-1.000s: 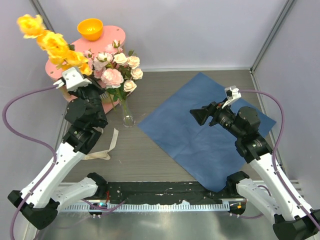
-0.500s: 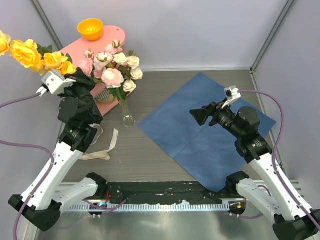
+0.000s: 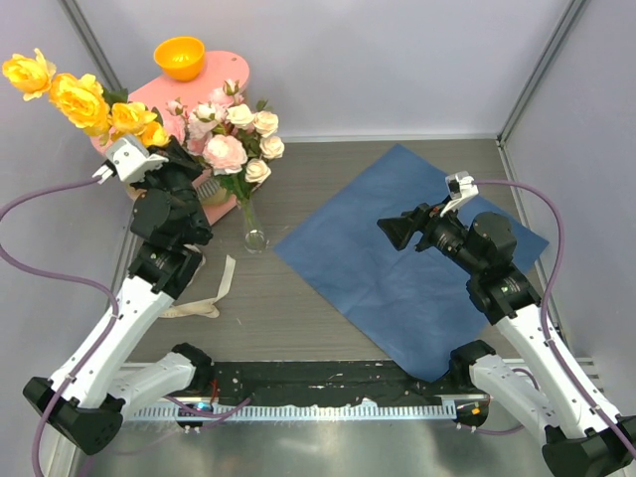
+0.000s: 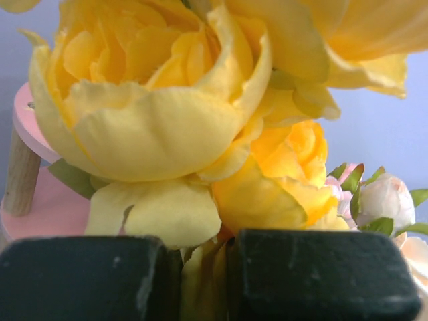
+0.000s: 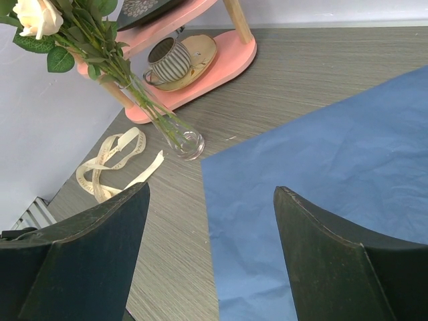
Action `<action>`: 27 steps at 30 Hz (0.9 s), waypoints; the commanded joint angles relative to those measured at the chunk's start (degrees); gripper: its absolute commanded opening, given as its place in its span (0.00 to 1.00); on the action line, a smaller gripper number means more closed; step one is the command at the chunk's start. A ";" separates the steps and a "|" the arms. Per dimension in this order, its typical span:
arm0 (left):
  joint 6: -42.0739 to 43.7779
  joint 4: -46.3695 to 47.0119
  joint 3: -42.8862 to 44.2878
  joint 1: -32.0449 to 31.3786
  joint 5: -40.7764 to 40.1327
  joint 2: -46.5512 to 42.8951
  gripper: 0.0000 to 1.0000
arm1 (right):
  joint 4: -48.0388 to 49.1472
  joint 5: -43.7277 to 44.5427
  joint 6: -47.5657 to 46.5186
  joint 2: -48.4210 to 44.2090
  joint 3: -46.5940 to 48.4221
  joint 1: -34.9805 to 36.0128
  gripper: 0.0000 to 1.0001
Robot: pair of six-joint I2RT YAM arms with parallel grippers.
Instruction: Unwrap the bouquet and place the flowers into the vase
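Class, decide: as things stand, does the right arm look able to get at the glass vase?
Probably yes. The open, empty right end effector faces the vase, with only flat blue paper and bare table between; whether it stretches that far is unsure.

Clear glossy glass vase (image 5: 175, 137); matt blue paper (image 3: 378, 290); wood-grain table (image 3: 298, 310).

The ruffled yellow flowers (image 3: 79, 99) at the far left are bright. The pink and cream blooms (image 3: 224, 154) have green leaves. The flat paper sheet (image 3: 397, 268) on the right is blue. The little round bowl (image 3: 180, 57) is orange. The small cup (image 5: 167, 60) has dark stripes.
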 commanded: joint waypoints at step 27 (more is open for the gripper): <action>7.71 10.96 -11.87 0.34 14.55 -1.74 0.01 | 1.45 0.11 -0.59 0.63 -0.26 0.16 0.80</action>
